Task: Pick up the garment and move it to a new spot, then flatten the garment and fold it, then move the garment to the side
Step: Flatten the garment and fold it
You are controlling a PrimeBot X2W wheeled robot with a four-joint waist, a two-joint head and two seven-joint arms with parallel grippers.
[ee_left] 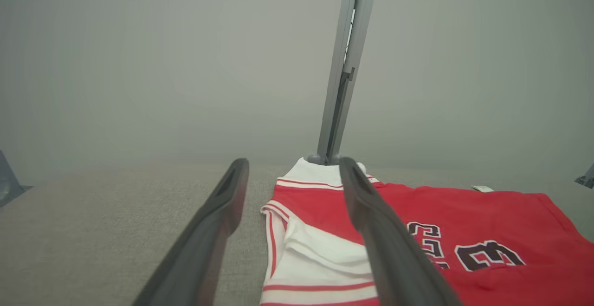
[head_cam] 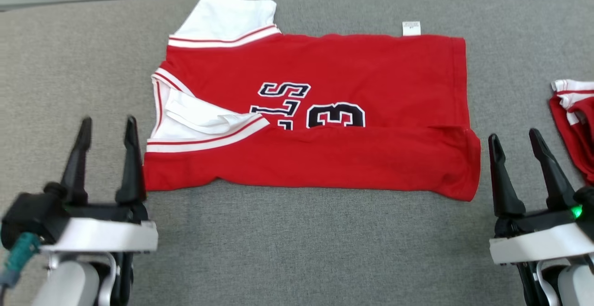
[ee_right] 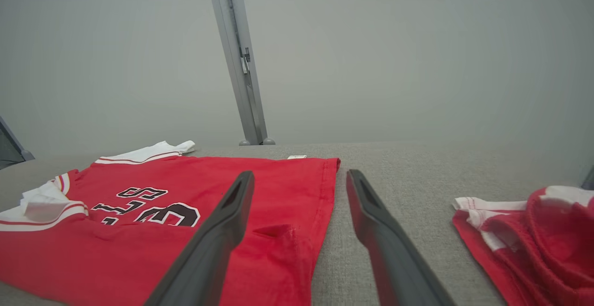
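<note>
Plainly, the main risk is the fold coming undone. The garment point(head_cam: 325, 83), a red jersey, lies flat near the middle of the bench point(head_cam: 297, 250), its near hem turned up over the lower half of the black-and-white number. The left gripper point(head_cam: 108, 120) and right gripper point(head_cam: 513, 134) hover just beside its near corners, both spread wide and holding nothing. A pinch that catches only the upper layer would likely peel the flap back. Uneven lifts could skew it, and a wide sweep rightward could snag the second red garment point(head_cam: 575, 125) bunched at the bench's right edge. The jersey looks like thin, limp knit with white, red-striped sleeve trim, one sleeve point(head_cam: 204, 115) crumpled inward. The bench cover is a coarse grey weave, likely grippy enough to drag cloth.
</note>
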